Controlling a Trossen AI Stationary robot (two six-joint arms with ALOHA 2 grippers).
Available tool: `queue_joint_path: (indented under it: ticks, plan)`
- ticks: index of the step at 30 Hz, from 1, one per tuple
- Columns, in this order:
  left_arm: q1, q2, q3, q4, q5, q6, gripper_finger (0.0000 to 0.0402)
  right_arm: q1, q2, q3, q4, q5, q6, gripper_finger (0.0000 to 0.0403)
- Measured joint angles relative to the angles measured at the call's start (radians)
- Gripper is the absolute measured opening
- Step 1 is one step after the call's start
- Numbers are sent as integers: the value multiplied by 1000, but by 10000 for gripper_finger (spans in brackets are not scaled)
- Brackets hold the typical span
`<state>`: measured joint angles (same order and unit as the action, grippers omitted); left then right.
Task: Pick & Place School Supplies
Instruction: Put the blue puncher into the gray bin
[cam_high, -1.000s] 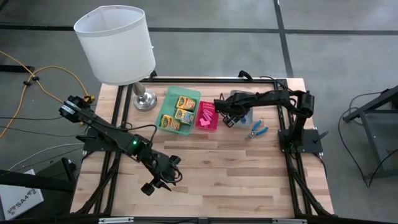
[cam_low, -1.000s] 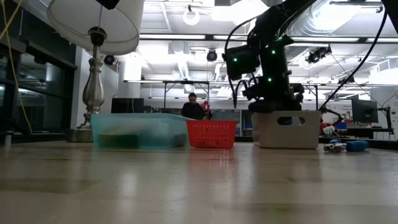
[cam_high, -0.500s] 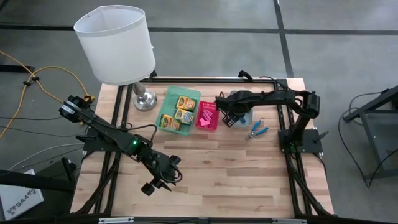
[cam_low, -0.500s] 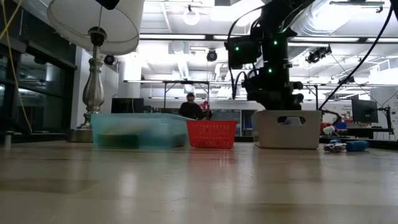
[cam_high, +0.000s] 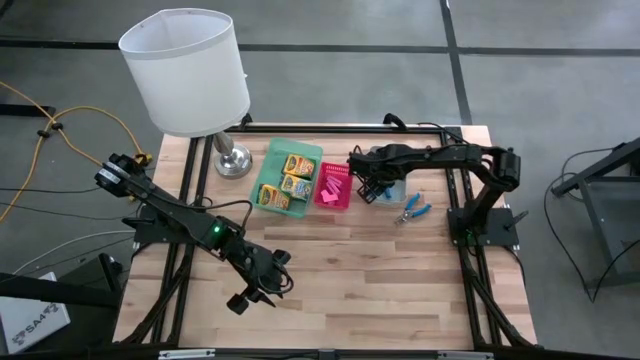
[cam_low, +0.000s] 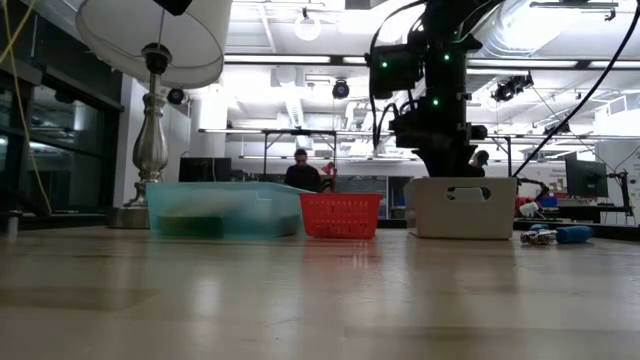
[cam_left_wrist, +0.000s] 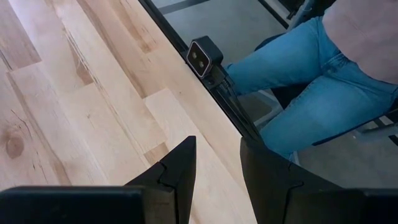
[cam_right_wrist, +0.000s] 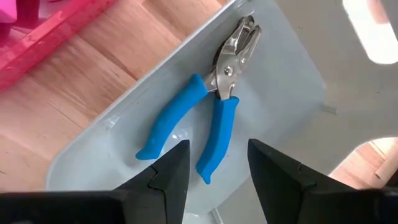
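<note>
Green tray (cam_high: 271, 203) sits just beside the lamp base (cam_high: 234, 161) at the back of the wooden table (cam_high: 340, 280); three yellow-and-green crayon boxes (cam_high: 285, 184) lie in it in a row. Same tray in the low view reads translucent teal (cam_low: 225, 208) with something green showing through the wall.

Pink tray (cam_high: 333, 186) touches the green one on its right side. Pink eraser blocks (cam_high: 330, 185) are inside; count not resolvable from above. Low view shows it as a red slatted basket (cam_low: 341, 215), contents hidden by the wall.

Grey tray (cam_right_wrist: 283, 93) is next along, mostly covered by the right arm in the high view. In the right wrist view one blue-handled tool (cam_right_wrist: 208, 106) lies flat on the tray floor, metal nose toward the tray corner, handles splayed apart. Low view: grey tray (cam_low: 465, 208) is a pale box with a handle slot.

Second blue-handled tool (cam_high: 412, 209) lies on the bare wood just right of the grey tray, outside any container; also visible at the low view's right edge (cam_low: 560, 234).

Right gripper (cam_right_wrist: 214, 158) hangs over the grey tray, fingers spread, gripping nothing, tool below them untouched.

Left gripper (cam_left_wrist: 216, 163) is parked at the table's front-left near the edge, fingers slightly apart, nothing between them. A person's jeans-clad legs (cam_left_wrist: 298, 93) show beyond that edge.
</note>
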<state>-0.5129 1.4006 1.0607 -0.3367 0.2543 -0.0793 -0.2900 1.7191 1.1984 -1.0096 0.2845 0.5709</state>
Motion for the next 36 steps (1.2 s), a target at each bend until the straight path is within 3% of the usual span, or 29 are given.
queue_joint_path:
  ticks: [18,25,36]
  plan:
    - [0,0,0,0,2,0,122,-1,-13,0,-27,-7,2,153]
    - [0,0,0,0,3,0,122,3,-101,-1,-83,-46,-22,153]
    - [0,0,0,0,4,1,122,77,-278,-1,-152,-201,-78,153]
